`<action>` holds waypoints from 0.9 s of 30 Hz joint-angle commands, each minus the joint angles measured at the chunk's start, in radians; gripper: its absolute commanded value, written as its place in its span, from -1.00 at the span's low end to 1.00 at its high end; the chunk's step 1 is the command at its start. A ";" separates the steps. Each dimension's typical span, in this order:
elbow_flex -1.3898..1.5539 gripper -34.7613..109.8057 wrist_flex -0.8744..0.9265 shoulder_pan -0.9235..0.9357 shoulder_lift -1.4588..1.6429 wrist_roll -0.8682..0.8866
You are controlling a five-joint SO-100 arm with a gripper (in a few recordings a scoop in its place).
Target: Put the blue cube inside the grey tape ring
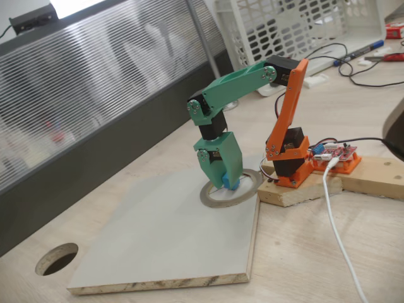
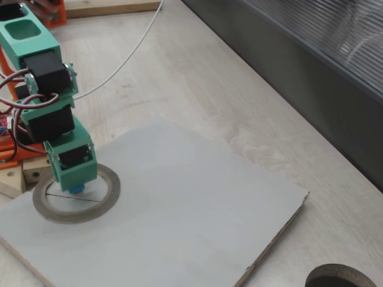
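The green gripper points straight down over the grey tape ring, which lies flat on the pale board. The blue cube shows as a small sky-blue patch at the fingertips, held between the shut jaws just above the ring's inner opening. In both fixed views the cube sits inside the ring's outline, close to the board surface. The gripper body hides part of the ring's far side.
A pale grey board carries the ring. A round dark cut-out hole lies beside the board. The orange arm base is clamped on a wooden block with a white cable trailing off.
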 commanded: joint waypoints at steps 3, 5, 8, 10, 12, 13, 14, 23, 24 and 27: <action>0.006 -0.38 -0.005 0.003 0.017 0.009; 0.006 -0.38 0.005 0.003 0.015 0.011; 0.006 -0.38 -0.006 0.005 0.015 0.011; 0.006 -0.38 -0.006 0.005 0.015 0.011; 0.006 -0.38 -0.006 0.005 0.015 0.011; 0.006 -0.38 -0.006 0.005 0.015 0.011; 0.003 -0.38 -0.006 0.005 0.015 0.011; -0.003 -0.37 -0.006 -0.003 0.015 0.011; -0.005 -0.37 -0.006 -0.005 0.015 0.011; -0.005 -0.36 -0.006 -0.006 0.028 0.008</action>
